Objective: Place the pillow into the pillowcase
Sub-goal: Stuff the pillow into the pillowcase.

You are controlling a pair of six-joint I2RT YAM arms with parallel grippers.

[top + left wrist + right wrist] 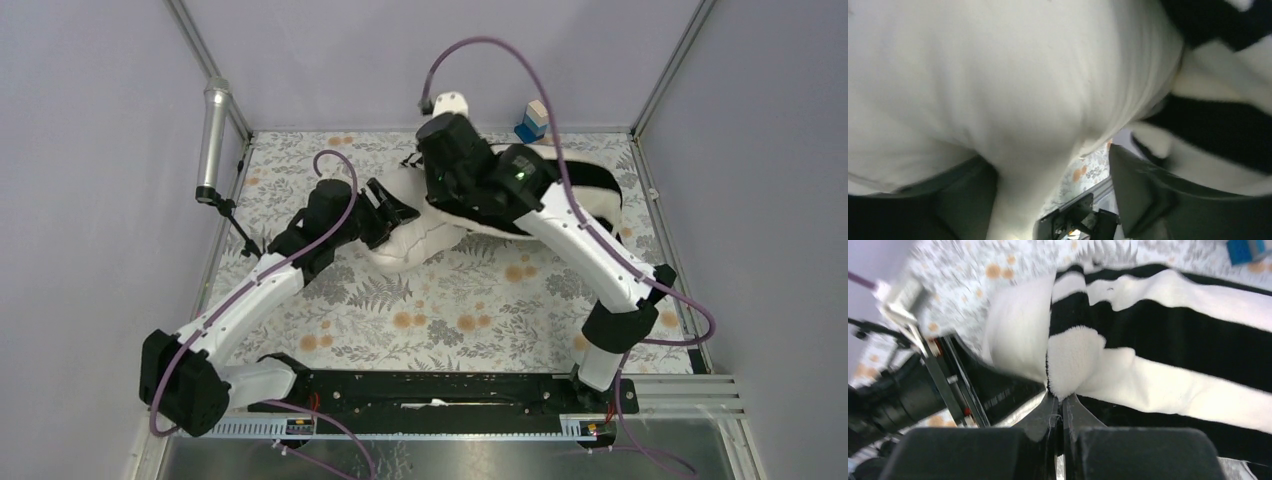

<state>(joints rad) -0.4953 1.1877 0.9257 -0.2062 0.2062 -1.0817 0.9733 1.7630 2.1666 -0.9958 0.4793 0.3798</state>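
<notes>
Tightly, right pincer (1063, 407) pinches pillowcase (1173, 335) edge beside pillow (1018, 340).

We record a table under a floral covering (440, 320) of grey ferns and orange blooms. Plain lavender walls (420, 40) enclose it on three sides, with aluminium frame posts (205, 60) at the far corners. A silver cylinder (214, 140) is clamped beside the left post. A small blue-and-white box (532, 122) stands at the far edge. A black rail (440, 385) runs along the near edge, with bare sheet metal (480, 460) below it. We find the lighting even.
</notes>
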